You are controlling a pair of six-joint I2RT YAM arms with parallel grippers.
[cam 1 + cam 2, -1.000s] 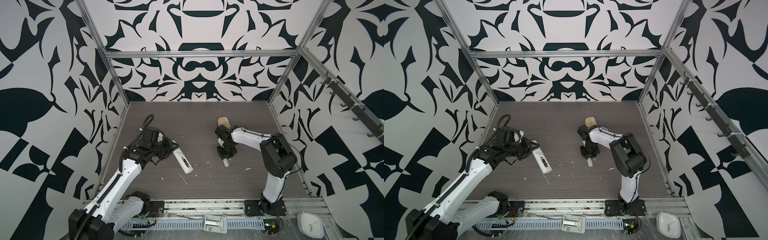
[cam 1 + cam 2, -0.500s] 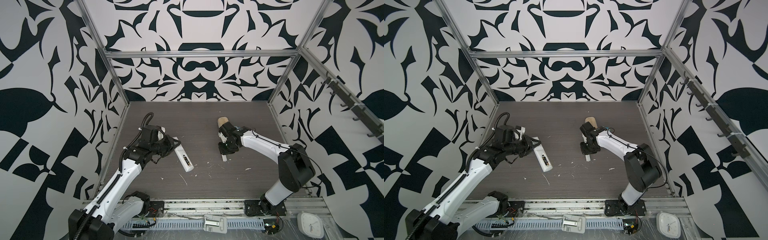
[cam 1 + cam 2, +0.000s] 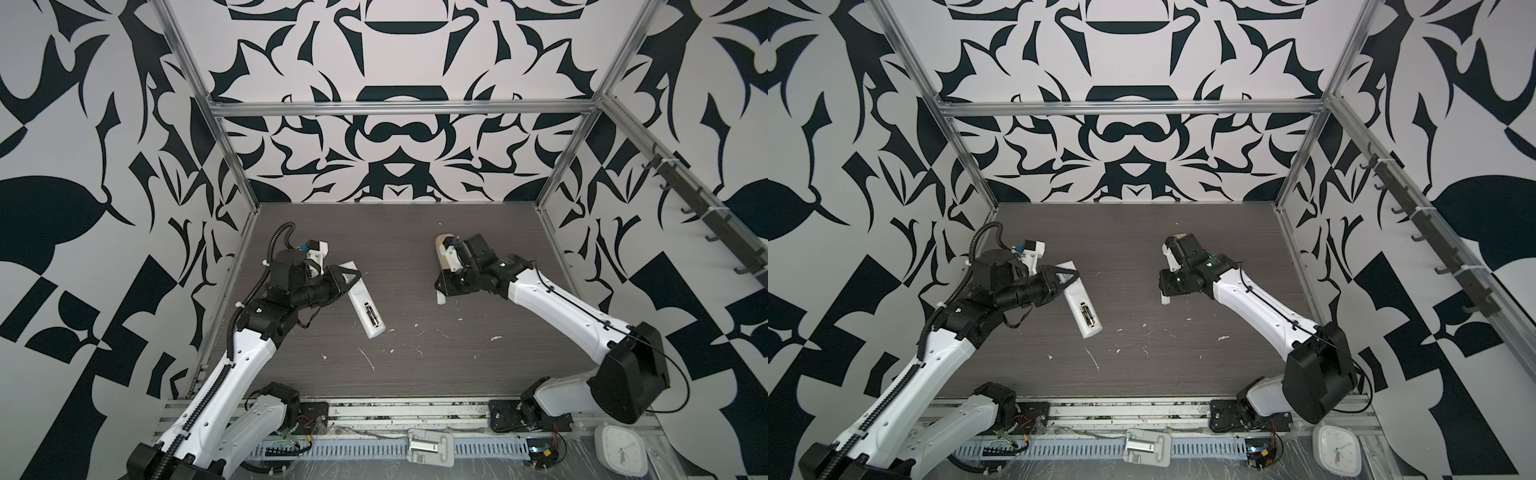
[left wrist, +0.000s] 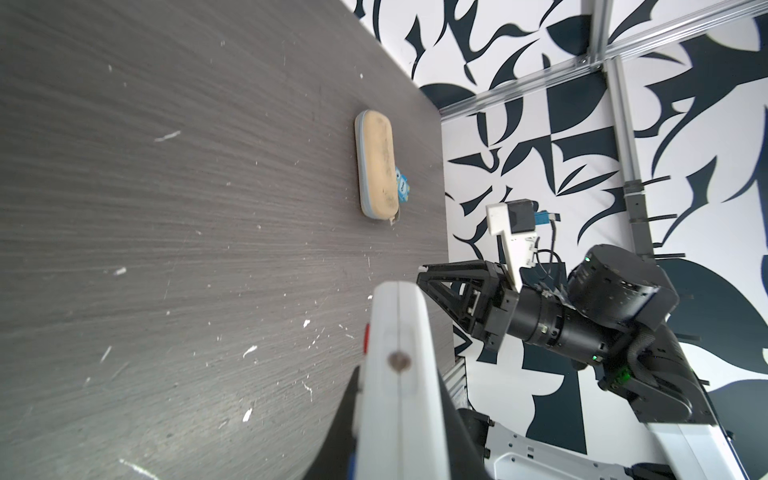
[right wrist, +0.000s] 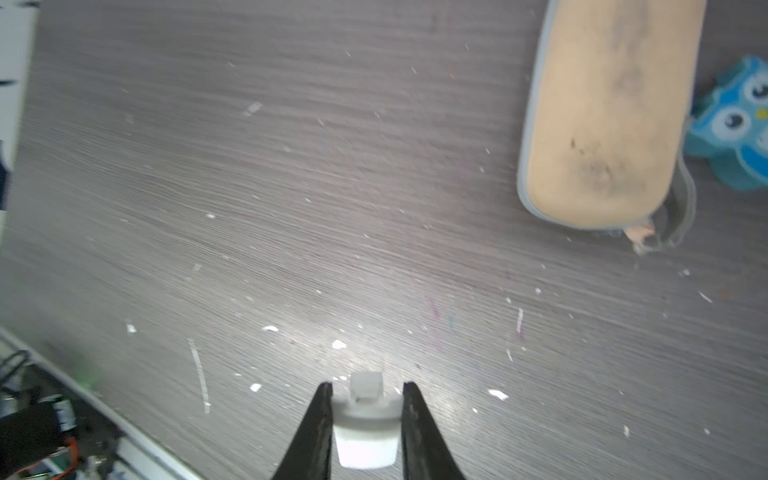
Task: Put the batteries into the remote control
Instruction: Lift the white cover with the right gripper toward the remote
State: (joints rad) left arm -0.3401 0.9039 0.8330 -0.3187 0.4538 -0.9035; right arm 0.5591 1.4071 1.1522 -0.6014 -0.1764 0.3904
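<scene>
left gripper (image 3: 355, 276): clamped on the remote control (image 3: 358, 298), 9 o'clock of table (image 3: 415, 374) centre
batteries (image 3: 371, 314): in its open bay, near the 5 o'clock end
right gripper (image 5: 367, 386): pinching the battery cover (image 5: 365, 444), 3 o'clock

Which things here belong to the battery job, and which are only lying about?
Job: remote control in left gripper; batteries in its open bay; small white cover in right gripper.
Lying about: beige case; blue owl; white scraps; clock.
</scene>
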